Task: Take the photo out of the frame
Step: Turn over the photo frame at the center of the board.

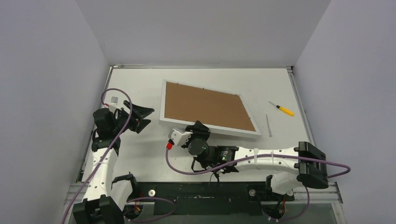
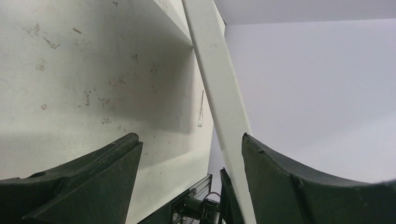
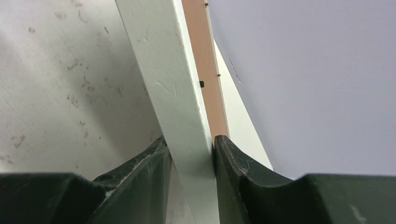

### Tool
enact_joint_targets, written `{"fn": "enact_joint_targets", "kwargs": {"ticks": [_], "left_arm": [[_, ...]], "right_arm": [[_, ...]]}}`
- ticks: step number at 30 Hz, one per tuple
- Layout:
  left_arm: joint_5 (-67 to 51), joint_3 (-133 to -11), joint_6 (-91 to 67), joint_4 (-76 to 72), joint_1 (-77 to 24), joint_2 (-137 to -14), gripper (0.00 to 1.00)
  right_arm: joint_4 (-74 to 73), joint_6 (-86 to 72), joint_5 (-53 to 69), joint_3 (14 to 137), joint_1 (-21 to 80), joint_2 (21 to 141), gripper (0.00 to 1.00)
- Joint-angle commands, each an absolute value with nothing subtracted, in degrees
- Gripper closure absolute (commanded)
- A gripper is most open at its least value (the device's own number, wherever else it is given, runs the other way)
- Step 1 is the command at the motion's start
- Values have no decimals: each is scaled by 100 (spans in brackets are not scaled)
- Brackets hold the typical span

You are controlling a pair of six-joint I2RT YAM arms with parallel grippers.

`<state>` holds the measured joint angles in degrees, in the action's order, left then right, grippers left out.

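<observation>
I have the right gripper (image 1: 196, 128) clenched on the frame (image 1: 208, 108) at its 6 o'clock edge, 1 finger on each face of the white border. The frame is at the centre of the desk (image 1: 140, 84), brown board (image 1: 205, 105) up. I judge the grip is there to steady or tip the frame so the back can be worked. The outline looks skewed from above, so it may be tilted off the desk, though I cannot be sure. The photo is not visible in any view. I judge it sits under the board, facing down.

The left gripper (image 1: 145, 116) is released, its fingers spread wide. It is at 9 o'clock of the frame and apart from it, aimed at that edge as if ready to take it.

The top view alone gives me the layout, plus a yellow-handled screwdriver (image 1: 283, 109) well apart at 3 o'clock. The right wrist view alone confirms the pinch, with both fingers tight against the border and the board's edge just behind. The left wrist view shows the frame's edge beyond its open fingers, with shadow on the desk beside it.
</observation>
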<state>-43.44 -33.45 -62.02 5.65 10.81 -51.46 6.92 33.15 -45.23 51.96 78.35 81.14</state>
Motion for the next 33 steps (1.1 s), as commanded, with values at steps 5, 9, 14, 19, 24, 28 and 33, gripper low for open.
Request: {"fn": "enact_joint_targets", "kwargs": {"ticks": [5,9,14,19,24,28,33], "left_arm": [[-3982,-3409,-5650,1086,1371,-4725,24],[-3933,-3314,-5600,1000,1368,-4698,24],[-3956,-3063,-5621,616,1371,-4680,26],[-4034,-2562,-5963,-442,1304,-4678,29],[-3868,-2308,-6149,-980,1015,-4757,30],[-3723,-2382,-6102,-967,793,-4822,30],[-3610,-2476,-6035,-935,634,-4864,30]], "right_arm": [[251,1902,-4151,6581,7682,7756,95],[222,1907,-4035,6886,7682,7679,95],[422,1812,-3945,6959,7682,7360,95],[327,1685,-4019,7198,7642,7260,95],[-260,1507,-4021,7701,7522,7387,95],[-628,1444,-3864,8099,7467,7470,95],[-901,1618,-3858,8625,7445,7640,95]]}}
